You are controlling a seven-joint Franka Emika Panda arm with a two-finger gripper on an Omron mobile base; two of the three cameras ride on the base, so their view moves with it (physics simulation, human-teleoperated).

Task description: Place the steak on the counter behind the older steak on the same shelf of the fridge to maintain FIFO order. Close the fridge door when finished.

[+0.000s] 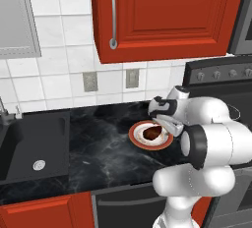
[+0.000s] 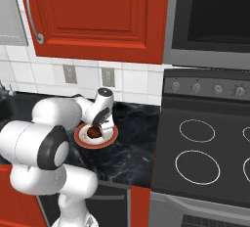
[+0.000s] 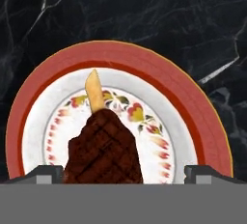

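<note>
The steak (image 3: 103, 146), dark brown with a tan bone tip, lies on a red-rimmed floral plate (image 3: 202, 121) on the black marble counter (image 3: 144, 10). My gripper (image 3: 124, 172) hangs just above it, open. One fingertip (image 3: 46, 172) stands on each side of the meat, and nothing is held. From the base cameras the gripper (image 1: 165, 124) (image 2: 97, 124) is low over the plate (image 1: 135, 137) (image 2: 111, 138), with the steak (image 1: 153, 133) (image 2: 93, 132) under the hand. The fridge, its door, the shelf and the older steak are out of view.
A dark sink (image 1: 29, 148) is set in the counter to the left. The glass-top stove (image 2: 200, 147) adjoins the counter on the right, under a microwave (image 2: 210, 15). Red wall cabinets (image 1: 162, 15) hang above, and my own arm (image 1: 211, 143) bulks close to the plate.
</note>
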